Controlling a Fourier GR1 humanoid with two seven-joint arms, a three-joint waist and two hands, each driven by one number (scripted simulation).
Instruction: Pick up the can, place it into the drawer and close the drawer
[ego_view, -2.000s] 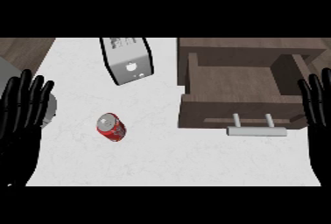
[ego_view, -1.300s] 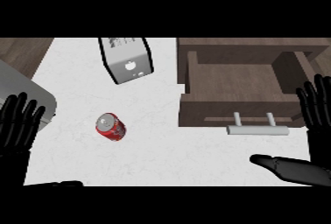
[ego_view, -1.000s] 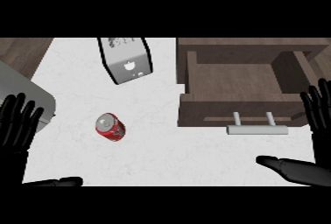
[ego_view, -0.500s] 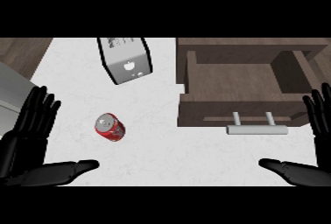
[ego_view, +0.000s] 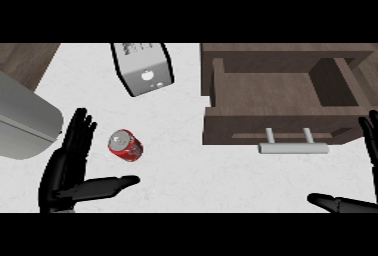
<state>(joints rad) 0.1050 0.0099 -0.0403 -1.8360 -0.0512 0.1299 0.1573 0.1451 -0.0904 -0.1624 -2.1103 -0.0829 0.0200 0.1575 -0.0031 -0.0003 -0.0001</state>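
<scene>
Left hand (ego_view: 70, 165) is now brought close, open, thumb spread; can (ego_view: 125, 146) lies just right of it, ungrasped; grasp judged next; right hand (ego_view: 341, 202) open beside drawer (ego_view: 273, 125).

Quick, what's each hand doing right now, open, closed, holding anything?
Left hand: open, empty, beside the can.
Right hand: open, empty, at the view's right edge.

We're in a kitchen: white stone counter (ego_view: 192, 170), silver toaster (ego_view: 144, 70), open wooden drawer (ego_view: 244, 125).
</scene>
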